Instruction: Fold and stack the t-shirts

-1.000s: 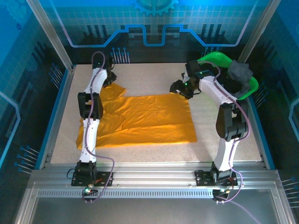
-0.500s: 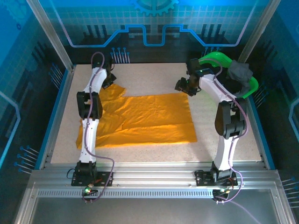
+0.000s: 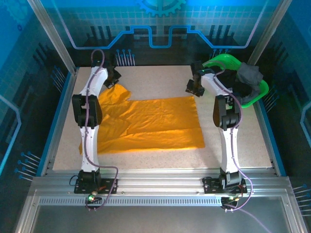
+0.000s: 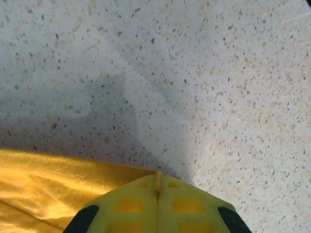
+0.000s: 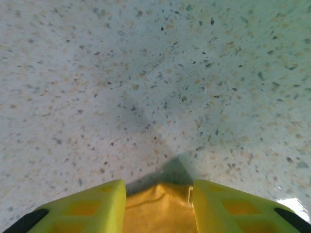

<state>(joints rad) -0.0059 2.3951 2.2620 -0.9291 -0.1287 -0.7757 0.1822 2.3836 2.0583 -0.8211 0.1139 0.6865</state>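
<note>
Speckled table (image 3: pixel 160 77) with the orange-yellow t-shirt (image 3: pixel 150 124) spread flat mid-table: the left gripper (image 4: pixel 157 194) has just clamped its far-left corner, the right gripper (image 5: pixel 158 199), jaws apart but narrowing, straddles the far-right corner, so fold 1 appears imminent.

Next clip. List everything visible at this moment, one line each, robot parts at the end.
orange-yellow t-shirt: one, orange-yellow, spread on the table between the arms.
dark grey clothing: a bundle, number unclear, dark grey, in the basket.
green basket: one, bright green, far right corner of the table.
table: one, speckled off-white, beneath everything.
left hand: one, yellow fingers, shut on the t-shirt's far left edge.
right hand: one, yellow fingers, open, astride the t-shirt's far right corner.
</note>
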